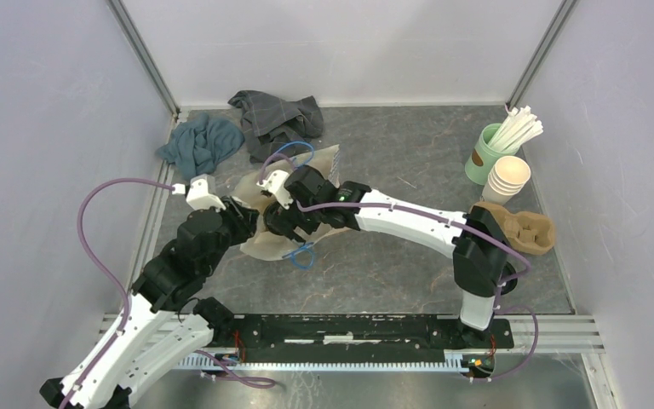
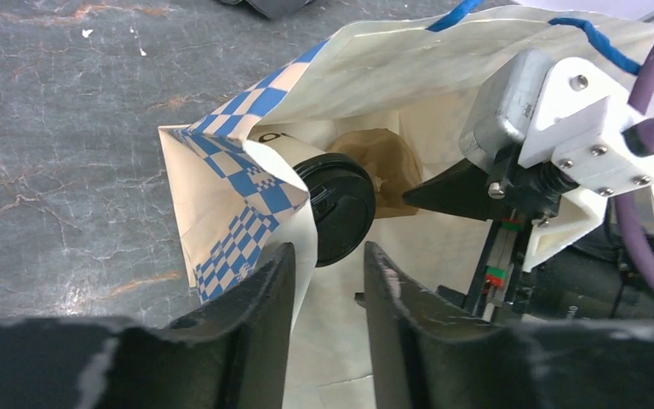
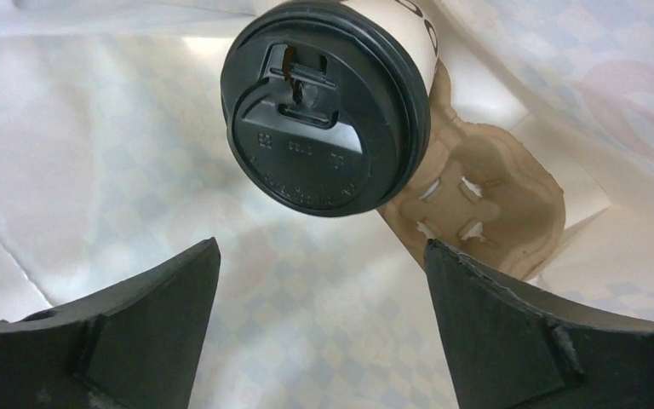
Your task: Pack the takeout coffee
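The takeout coffee, a cream cup with a black lid, stands upright inside the paper bag, in a brown cardboard carrier. My right gripper is inside the bag, open, its fingers a little short of the lid and touching nothing. In the left wrist view the coffee shows through the bag's mouth. My left gripper is at that mouth, jaws apart, with the checked bag edge beside its left finger. From above, both grippers meet over the bag.
A mint-green cup of straws and a stack of lidless cups stand at the right wall, and another brown carrier lies near them. A blue cloth and a grey cloth lie at the back left.
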Robot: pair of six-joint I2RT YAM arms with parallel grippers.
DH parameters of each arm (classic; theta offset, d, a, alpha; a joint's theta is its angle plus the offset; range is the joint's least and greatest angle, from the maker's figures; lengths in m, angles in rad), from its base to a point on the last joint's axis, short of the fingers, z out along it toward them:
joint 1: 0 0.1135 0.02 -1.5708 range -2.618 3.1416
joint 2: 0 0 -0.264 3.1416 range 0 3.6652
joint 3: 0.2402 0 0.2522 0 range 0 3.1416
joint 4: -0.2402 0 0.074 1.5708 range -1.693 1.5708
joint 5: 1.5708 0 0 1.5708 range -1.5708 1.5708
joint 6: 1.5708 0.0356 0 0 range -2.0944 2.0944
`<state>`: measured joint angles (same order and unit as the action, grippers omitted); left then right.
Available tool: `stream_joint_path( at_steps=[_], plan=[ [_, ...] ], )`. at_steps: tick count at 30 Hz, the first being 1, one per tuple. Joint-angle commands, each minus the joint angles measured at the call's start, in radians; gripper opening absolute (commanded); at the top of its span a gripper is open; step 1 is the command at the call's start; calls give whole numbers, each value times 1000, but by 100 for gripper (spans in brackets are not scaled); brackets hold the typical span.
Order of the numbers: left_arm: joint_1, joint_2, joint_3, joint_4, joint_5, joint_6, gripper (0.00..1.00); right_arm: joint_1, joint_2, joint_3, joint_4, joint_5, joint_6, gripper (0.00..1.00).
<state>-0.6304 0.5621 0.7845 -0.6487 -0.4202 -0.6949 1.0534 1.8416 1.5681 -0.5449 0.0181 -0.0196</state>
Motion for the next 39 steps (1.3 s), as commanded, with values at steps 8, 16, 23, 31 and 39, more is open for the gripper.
stream_joint_path(
  at_steps=[8,16,23,31,39],
  plan=[
    [-3,20,44,-4,7,-10,22,63,-38,-109,354,153,60,98],
    [-3,10,36,11,20,-11,7,81,-31,-172,472,206,70,98],
    [-3,10,35,28,46,-2,2,102,-4,-204,536,295,79,98],
    [-3,-5,22,30,63,-1,2,102,21,-221,649,286,70,98],
    [-3,-4,21,36,83,12,2,103,39,-240,741,245,78,98]
  ],
)
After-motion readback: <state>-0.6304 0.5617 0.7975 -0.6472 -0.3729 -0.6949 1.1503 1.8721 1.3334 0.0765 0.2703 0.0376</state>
